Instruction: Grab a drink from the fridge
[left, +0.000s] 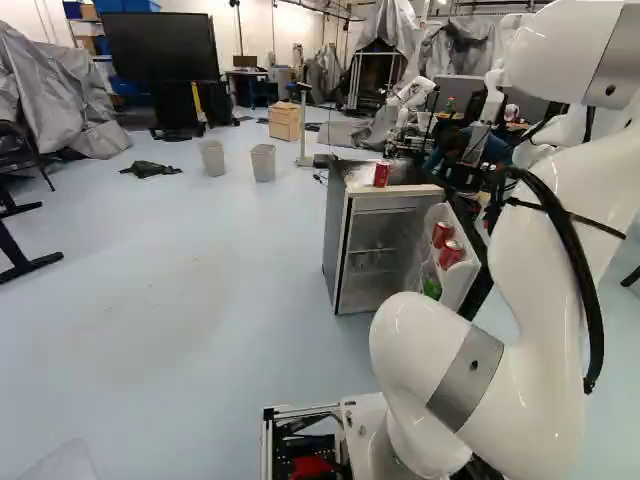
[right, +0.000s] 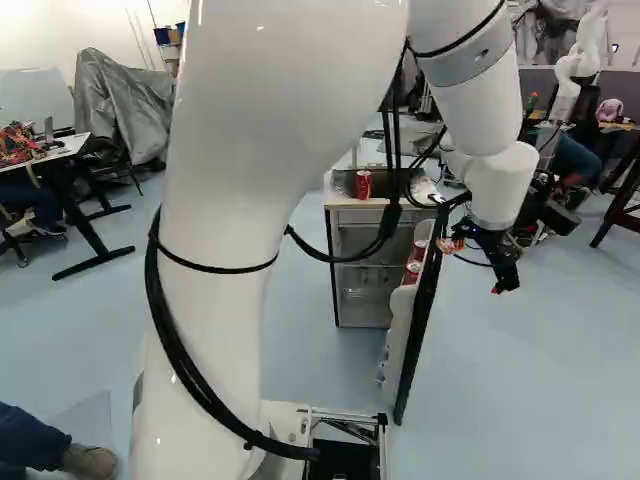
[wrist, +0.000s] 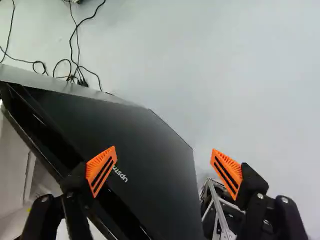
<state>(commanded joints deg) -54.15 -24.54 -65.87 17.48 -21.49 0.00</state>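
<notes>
"Drink can (left: 382, 174) first: where is it in the left base view?"

"Red and upright, on top of the small fridge (left: 337, 245). The fridge's door (left: 474, 288) stands open, with two more red cans (left: 451, 254) in its inner shelves and something green (left: 432, 288) below them."

"And the right base view?"

"Same can on top, same two in the door, partly hidden behind its edge. The gripper (right: 475, 267) hangs on the outer side of the open door, to the right of it in that view, well apart from the can on top."

"What does the wrist view say about the gripper (wrist: 164, 167)?"

"Spread wide, nothing held. The orange pads (wrist: 101, 170) face each other with a broad gap, and the dark outer face of the door shows ahead, partly between them. One finger overlaps the door's edge in the view; whether it touches, I cannot tell."

"Anything else there?"

"Thin black cables (wrist: 77, 62) on the pale floor (wrist: 240, 75) beyond the door, and a metal frame (wrist: 218, 212) just beside the other finger. As for cans, I see none in that view."
</notes>
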